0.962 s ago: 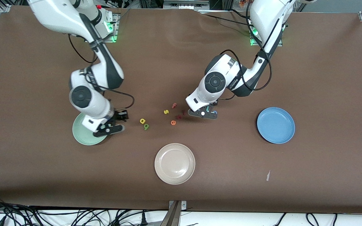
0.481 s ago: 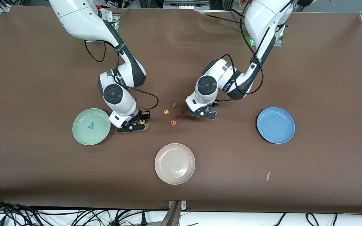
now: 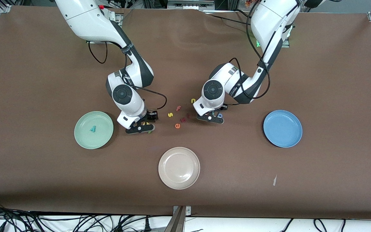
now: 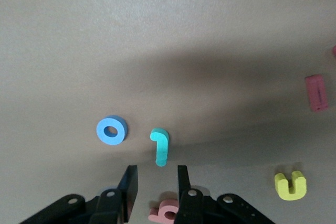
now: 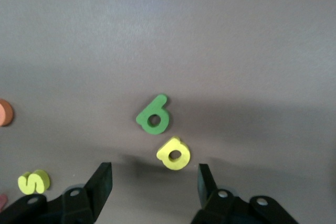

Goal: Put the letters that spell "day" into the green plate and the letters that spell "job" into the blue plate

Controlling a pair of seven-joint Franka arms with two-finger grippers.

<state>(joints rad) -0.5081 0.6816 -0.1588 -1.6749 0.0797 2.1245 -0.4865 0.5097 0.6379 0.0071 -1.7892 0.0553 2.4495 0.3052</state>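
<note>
With both tools (image 4: 155, 184) (image 5: 155, 182) over letters

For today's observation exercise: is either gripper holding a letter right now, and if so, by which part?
Nothing is held. The right gripper hangs open over the yellow letter and the green letter; the left gripper is empty over the teal hooked letter.

Beige plate (image 3: 164, 161) sits on the brown table (image 3: 333, 80), nearest the front camera. Farther off, a loose cluster: yellow s (image 3: 170, 114), salmon f (image 3: 178, 108), orange e (image 3: 177, 126), a yellow piece (image 3: 193, 101), maybe an n. White scrap (image 3: 274, 180) lies toward the left arm's end.
</note>
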